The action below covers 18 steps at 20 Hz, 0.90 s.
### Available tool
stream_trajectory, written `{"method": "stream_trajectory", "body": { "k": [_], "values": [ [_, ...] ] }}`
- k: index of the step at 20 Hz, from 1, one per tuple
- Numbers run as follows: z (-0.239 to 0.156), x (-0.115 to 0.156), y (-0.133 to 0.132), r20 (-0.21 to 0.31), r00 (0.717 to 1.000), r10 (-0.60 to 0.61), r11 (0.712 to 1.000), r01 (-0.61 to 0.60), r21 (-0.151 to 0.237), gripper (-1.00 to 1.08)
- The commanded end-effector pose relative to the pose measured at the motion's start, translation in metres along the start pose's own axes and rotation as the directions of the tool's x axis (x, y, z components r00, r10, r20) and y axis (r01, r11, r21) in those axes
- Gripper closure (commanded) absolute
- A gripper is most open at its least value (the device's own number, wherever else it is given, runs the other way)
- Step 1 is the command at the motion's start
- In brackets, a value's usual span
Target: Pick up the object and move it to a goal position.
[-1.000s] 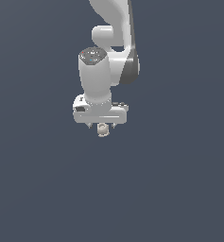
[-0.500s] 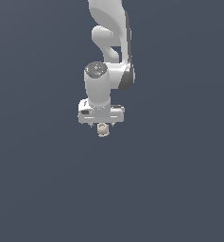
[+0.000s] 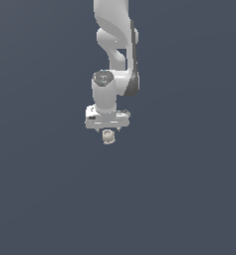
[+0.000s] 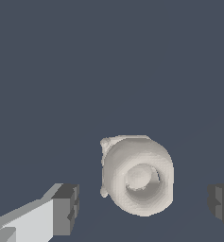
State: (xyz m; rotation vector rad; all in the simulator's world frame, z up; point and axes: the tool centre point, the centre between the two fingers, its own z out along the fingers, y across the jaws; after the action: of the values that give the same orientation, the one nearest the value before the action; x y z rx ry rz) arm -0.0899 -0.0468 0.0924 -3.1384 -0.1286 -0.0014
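Note:
The object (image 4: 137, 177) is a small cream-beige roundish lump with a round hollow in its face. In the wrist view it lies between my two dark fingertips (image 4: 66, 210), with a clear gap to each. In the exterior view the object (image 3: 108, 137) shows just below the white crossbar of my gripper (image 3: 108, 131), near the middle of the picture. The gripper is open and straddles the object without touching it. The fingers themselves are mostly hidden under the hand in the exterior view.
A plain dark blue-grey surface (image 3: 189, 199) fills both views. The white arm (image 3: 117, 55) rises from the gripper to the top edge of the exterior view. No goal marker shows.
The arm's upper links have swung toward the exterior view's left and the hand has turned, so the crossbar looks narrower. The gripper has stayed over the object, which has not moved.

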Motion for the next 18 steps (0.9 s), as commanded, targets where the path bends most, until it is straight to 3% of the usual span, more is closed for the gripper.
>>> {"method": "stream_trajectory", "body": {
  "k": [1,8,18],
  "values": [
    [0.002,-0.003,0.0,0.001,1.0,-0.005,1.0,0.005,-0.001,-0.92],
    [0.009,-0.003,0.0,0.001,1.0,-0.003,1.0,0.003,0.0,-0.92],
    [0.049,-0.004,0.0,0.001,1.0,-0.004,1.0,0.004,0.0,-0.92]
  ]
}}
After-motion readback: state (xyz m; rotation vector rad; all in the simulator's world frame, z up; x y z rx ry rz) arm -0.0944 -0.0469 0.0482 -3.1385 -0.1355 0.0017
